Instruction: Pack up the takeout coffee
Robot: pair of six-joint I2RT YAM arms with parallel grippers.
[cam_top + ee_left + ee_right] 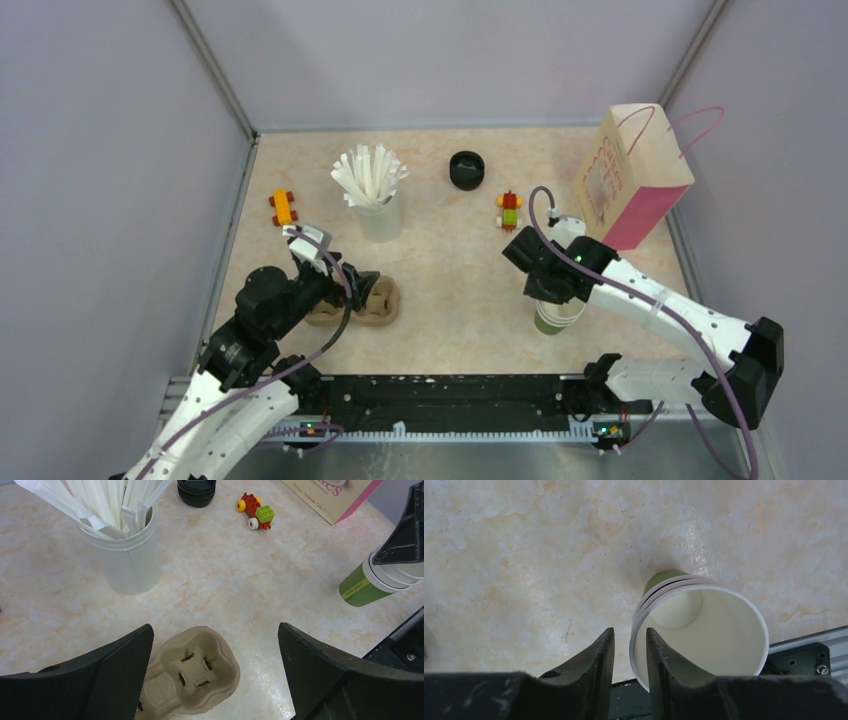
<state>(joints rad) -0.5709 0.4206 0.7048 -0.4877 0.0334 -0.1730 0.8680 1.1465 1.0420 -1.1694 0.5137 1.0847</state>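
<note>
With no lidded takeout coffee in view, only black lids (466, 170) far back on the surface (450, 270), the right claw (629, 632), seemingly pinching the rim of the nested cups (704, 625), should lift straight up, while the left claw (215, 626) hangs spread over the carrier (200, 665).

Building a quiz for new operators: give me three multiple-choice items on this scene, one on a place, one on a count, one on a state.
1. Where is the cup carrier? A by the left gripper; B far right corner; C against the far wall.
2. Toy cars on the table? A one; B two; C four.
3. The left gripper is: A wide open; B shut tight; C clamped on a toy car.
Key: 1 A, it shows just beneath that gripper's fingers. 2 B, one orange, one red-and-green. 3 A, its fingers stand far apart, gripping nothing.
</note>
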